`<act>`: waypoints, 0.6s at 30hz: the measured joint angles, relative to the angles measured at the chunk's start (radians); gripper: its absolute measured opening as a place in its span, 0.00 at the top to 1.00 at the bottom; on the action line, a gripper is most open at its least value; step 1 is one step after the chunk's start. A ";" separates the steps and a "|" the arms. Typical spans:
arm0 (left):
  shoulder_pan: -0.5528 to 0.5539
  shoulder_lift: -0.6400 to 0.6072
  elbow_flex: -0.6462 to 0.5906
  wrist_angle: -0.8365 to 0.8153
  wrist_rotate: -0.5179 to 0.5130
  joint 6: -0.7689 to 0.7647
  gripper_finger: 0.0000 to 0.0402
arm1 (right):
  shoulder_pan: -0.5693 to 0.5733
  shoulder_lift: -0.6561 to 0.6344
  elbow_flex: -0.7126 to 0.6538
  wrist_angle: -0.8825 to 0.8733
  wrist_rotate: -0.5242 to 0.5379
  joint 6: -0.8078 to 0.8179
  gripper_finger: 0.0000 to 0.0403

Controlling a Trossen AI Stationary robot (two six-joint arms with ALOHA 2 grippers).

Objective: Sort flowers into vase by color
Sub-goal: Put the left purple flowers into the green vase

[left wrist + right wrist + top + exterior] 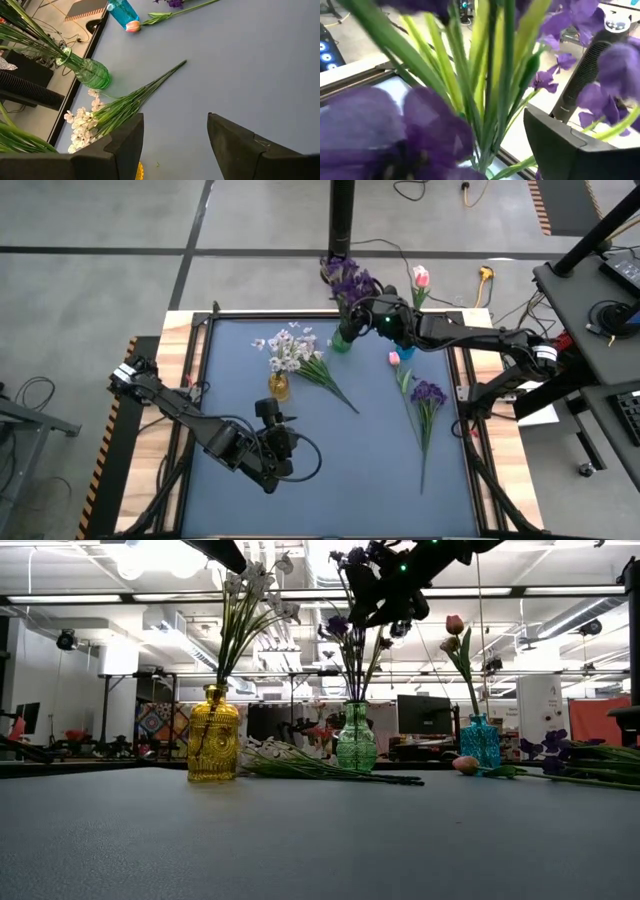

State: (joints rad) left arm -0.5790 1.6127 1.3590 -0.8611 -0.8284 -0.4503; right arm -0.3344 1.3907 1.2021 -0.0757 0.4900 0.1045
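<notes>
My table (240,390) carries three vases (278,386), with loose flowers (428,395) lying well apart from my fingers.

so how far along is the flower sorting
Done: white sprigs in the yellow vase, purple ones in the green vase, a tulip in the blue vase. In hand: right end effector open at the purple bunch. Left: white spray, pink tulip, purple sprig.
</notes>
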 joint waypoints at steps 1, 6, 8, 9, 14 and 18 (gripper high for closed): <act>0.000 0.000 0.000 0.000 0.000 0.000 0.50 | 0.000 0.000 0.002 0.000 0.000 0.000 0.47; 0.000 0.000 0.000 0.000 0.000 0.000 0.50 | 0.000 0.000 0.004 0.006 0.000 0.000 0.60; 0.000 0.000 0.000 0.000 0.000 0.000 0.50 | 0.000 0.000 0.004 0.006 0.000 0.006 0.67; 0.000 0.000 0.000 0.000 0.000 0.000 0.50 | 0.000 0.000 0.004 0.006 0.000 0.008 0.71; 0.000 0.000 0.000 0.000 0.000 0.000 0.50 | 0.000 -0.007 0.004 0.006 0.000 0.008 0.87; 0.000 0.002 0.000 0.000 0.000 0.000 0.50 | 0.000 -0.015 0.004 0.018 0.004 0.008 0.94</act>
State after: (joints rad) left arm -0.5789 1.6151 1.3590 -0.8616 -0.8284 -0.4503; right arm -0.3344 1.3755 1.2057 -0.0580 0.4939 0.1127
